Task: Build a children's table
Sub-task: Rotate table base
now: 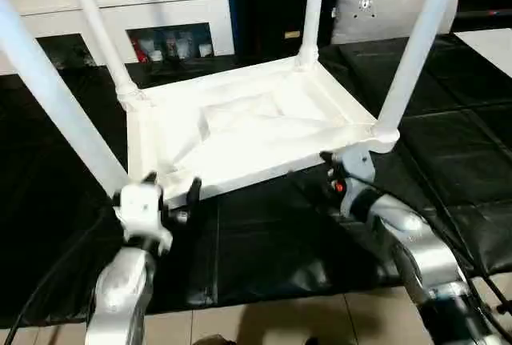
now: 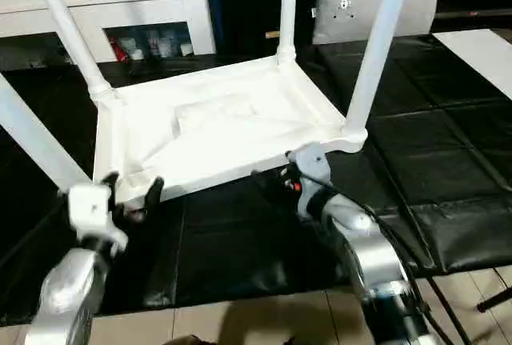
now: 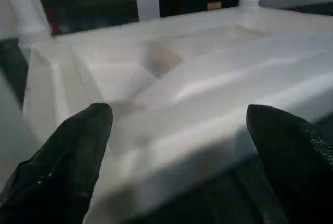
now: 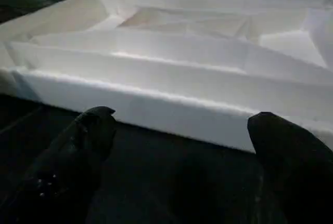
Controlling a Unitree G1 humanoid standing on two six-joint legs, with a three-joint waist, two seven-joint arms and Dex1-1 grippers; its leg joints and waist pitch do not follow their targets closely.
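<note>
The children's table lies upside down on a black mat. Its white ribbed tabletop (image 1: 240,133) faces up, and legs stand up from its corners: near left (image 1: 48,97), far left (image 1: 100,33), far right (image 1: 314,9) and near right (image 1: 416,49). My left gripper (image 1: 172,186) is open at the near rim by the near-left corner, and the rim (image 3: 208,130) shows between its fingers. My right gripper (image 2: 276,177) is open just short of the near rim (image 4: 171,99), close to the near-right corner, and holds nothing.
A grey cushion (image 1: 384,5) leans at the back right. A white shelf unit (image 1: 120,1) with clutter stands at the back left. The black mat (image 1: 264,249) ends at a tiled floor (image 1: 280,321) near me. A cable runs along my right forearm (image 1: 416,249).
</note>
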